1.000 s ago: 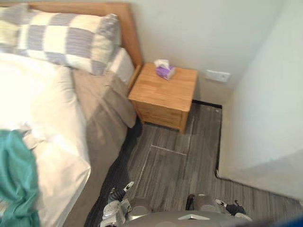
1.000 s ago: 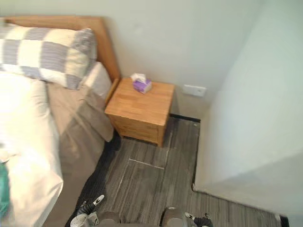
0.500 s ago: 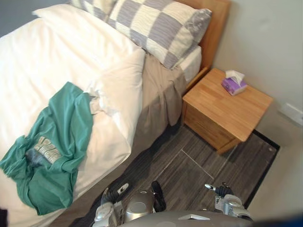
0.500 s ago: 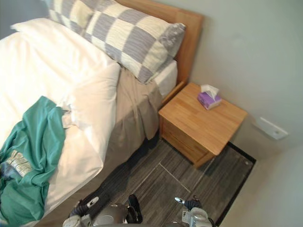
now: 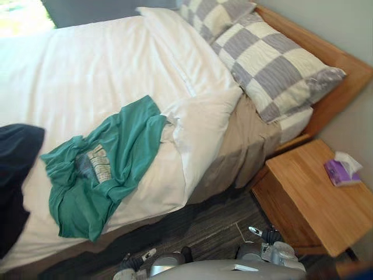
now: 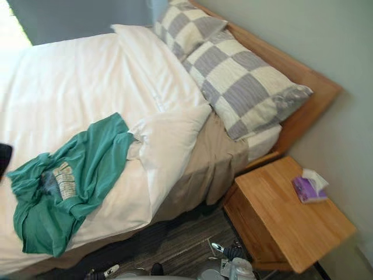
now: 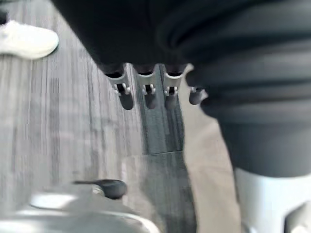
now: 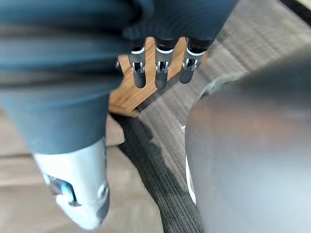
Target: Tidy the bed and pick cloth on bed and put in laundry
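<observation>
The white-sheeted wooden bed [image 5: 105, 64] now fills the robot's head view, which has swung off the wooden bedside cabinet [image 5: 315, 192]. A crumpled green printed T-shirt [image 5: 99, 169] lies near the bed's edge beside a dark navy cloth [image 5: 14, 169], so pickup can likely begin. The left hand [image 7: 146, 92] and right hand [image 8: 163, 68] hang relaxed, holding nothing

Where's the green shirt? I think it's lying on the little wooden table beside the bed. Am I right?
Not quite. The green shirt is lying on the bed, on its white cover, not on the little wooden table beside the bed. That table holds a purple tissue box. The left eye view shows it.
</observation>
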